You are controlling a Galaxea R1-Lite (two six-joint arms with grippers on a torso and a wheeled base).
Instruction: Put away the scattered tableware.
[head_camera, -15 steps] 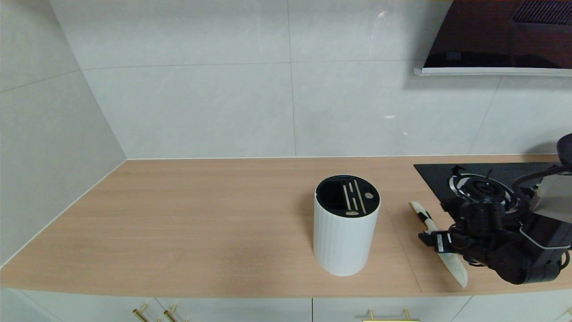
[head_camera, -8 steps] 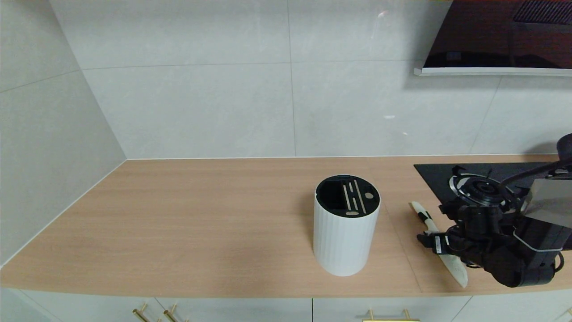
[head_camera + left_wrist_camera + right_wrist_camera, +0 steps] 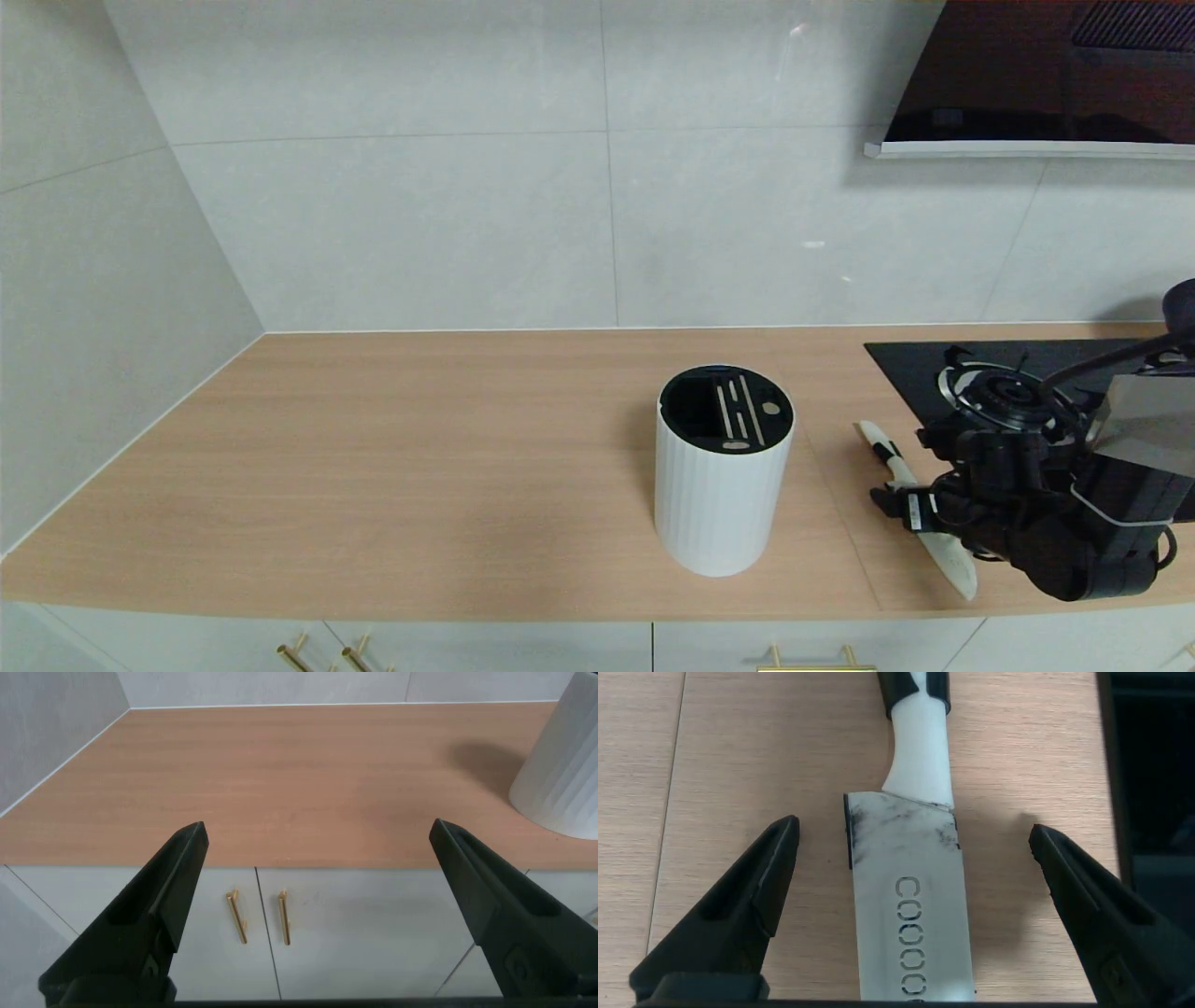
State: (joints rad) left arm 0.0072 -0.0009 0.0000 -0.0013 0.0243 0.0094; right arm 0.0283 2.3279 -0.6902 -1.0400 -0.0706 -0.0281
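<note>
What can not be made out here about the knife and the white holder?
- Knife, middle part, head view: hidden under the right gripper.
- Knife, blade tip and handle end, right wrist view: both cut off by the picture's edges.
- White holder, left wrist view: cut off by the edge, so just part of its wall is seen.
- Holder's slots, head view: too dark to see inside.

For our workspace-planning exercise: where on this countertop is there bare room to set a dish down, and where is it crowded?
Free: the wide countertop stretch between the left wall and the white holder, and the strip between holder and back wall. Crowded: the gap between holder and cooktop, where the knife lies under the open right gripper.
</note>
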